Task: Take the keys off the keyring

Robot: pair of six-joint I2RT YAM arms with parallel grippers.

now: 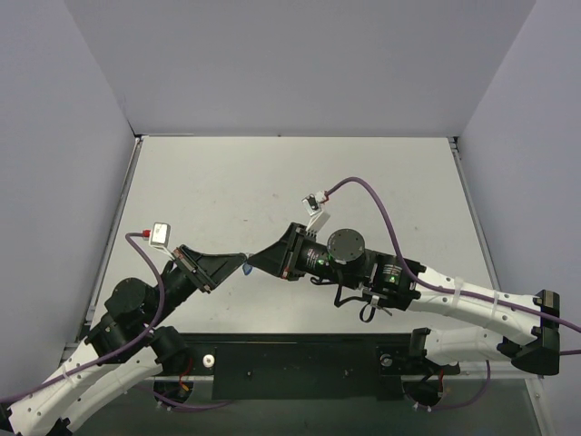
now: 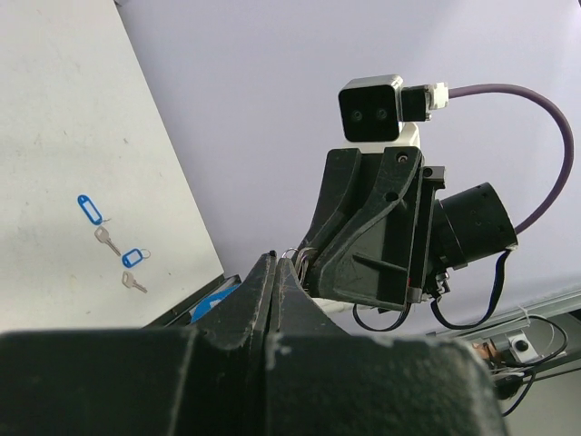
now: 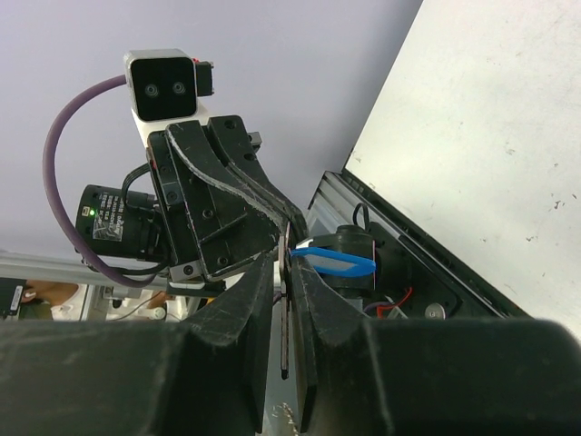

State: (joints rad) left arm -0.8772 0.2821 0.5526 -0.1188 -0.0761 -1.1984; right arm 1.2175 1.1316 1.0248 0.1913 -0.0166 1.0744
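Observation:
My left gripper (image 1: pixel 242 265) and right gripper (image 1: pixel 252 264) meet tip to tip above the table's near middle. In the left wrist view the left gripper (image 2: pixel 275 260) is shut on the thin wire keyring (image 2: pixel 291 252), whose loop shows at its tips. In the right wrist view the right gripper (image 3: pixel 284 265) straddles a thin silver metal piece (image 3: pixel 285 313) seen edge-on, with the ring's blue tag (image 3: pixel 334 263) beside it. Two keys (image 2: pixel 107 240) (image 2: pixel 133 282), each with a blue tag (image 2: pixel 90 209), lie loose on the table. In the top view they are hidden.
The white table (image 1: pixel 218 182) is walled at the left, back and right. A black base plate (image 1: pixel 300 363) runs along its near edge between the arm bases. The right arm's purple cable (image 1: pixel 363 186) arches over the table's middle.

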